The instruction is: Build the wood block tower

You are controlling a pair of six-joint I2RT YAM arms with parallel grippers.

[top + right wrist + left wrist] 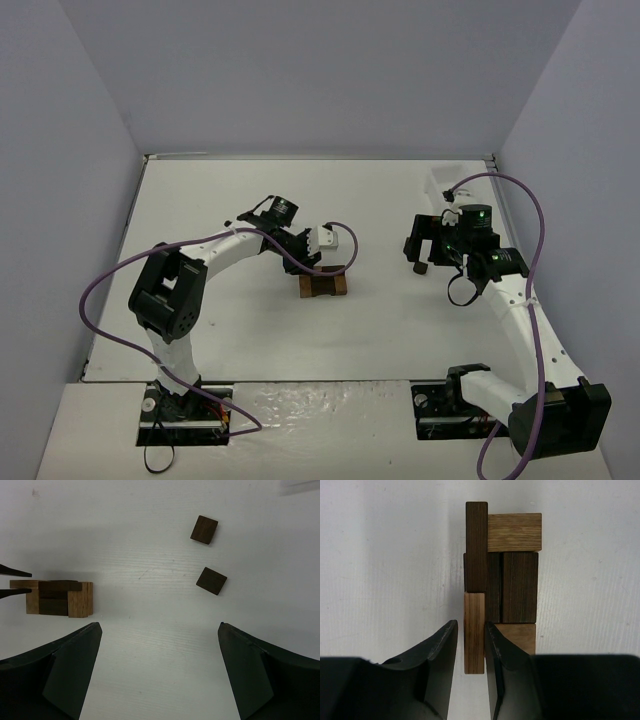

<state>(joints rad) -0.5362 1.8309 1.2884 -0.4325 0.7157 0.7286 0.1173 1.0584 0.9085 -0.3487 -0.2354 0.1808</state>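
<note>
Black fingers [440, 650] of the left gripper [471, 627] fill the near edge of the left wrist view and flank one light tan block [474, 610], which stands lengthwise between them. On one side a thin strip of white table shows between finger and block. The other finger lies against the block or just beside it, so the jaws are slightly parted and not clamped on the block. This tan block meets a long dark brown block [476, 545] end to end, and together they form one edge of the wood block tower [519, 587]. Beside that edge lie two more dark blocks side by side. A light tan block [515, 532] lies crosswise at the end away from the gripper. Another tan block [517, 637] lies at the gripper end, partly hidden behind a finger. In the top view the tower [323, 284] sits on the white table [250, 200] near its centre, with the left gripper directly over it, reaching in from the left. The right wrist view shows the tower [59, 598] as a compact stack, with the two left fingertips at its outer end. The right gripper [159, 630] is spread wide and holds nothing. It sits well apart from the tower, on the right side of the table [422, 245]. Two loose dark brown square blocks [204, 529] [211, 580] lie on the table ahead of the right jaws, near each other and not touching. A white tray [440, 183] lies at the far right of the table.
</note>
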